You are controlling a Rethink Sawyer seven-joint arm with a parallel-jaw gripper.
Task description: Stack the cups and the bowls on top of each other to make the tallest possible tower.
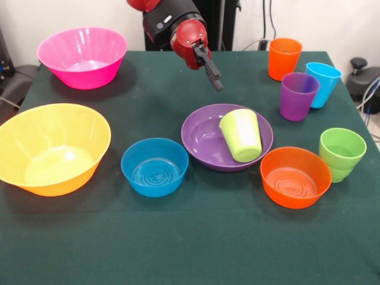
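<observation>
1. Cups and bowls sit spread over a dark green counter [196, 237], with no tower built beyond one cup resting inside one bowl.
2. At centre, the wide purple bowl [205, 139] holds the lime-yellow cup [241, 135], which leans upside down on the bowl's right side, base pointing toward the camera.
3. Just left of it and nearer the camera, the small blue bowl [155, 167] stands upright with nothing in it.
4. To the right, the small orange bowl [295, 177] sits upright and empty, just beside the purple bowl's rim.
5. A green cup [342, 154] stands upright just right of the orange bowl.
6. Farther back on the right, the orange cup [284, 58], purple cup [298, 95] and light blue cup [322, 84] stand upright in a close cluster; the purple one overlaps the blue one in this view.
7. On the left, the big yellow-orange bowl [52, 148] and, behind it, the big pink bowl [82, 56] both sit empty.
8. Above the purple bowl, the red and black arm's end effector [214, 77] hangs in the air holding nothing; whether its fingers are apart or together cannot be told.
</observation>
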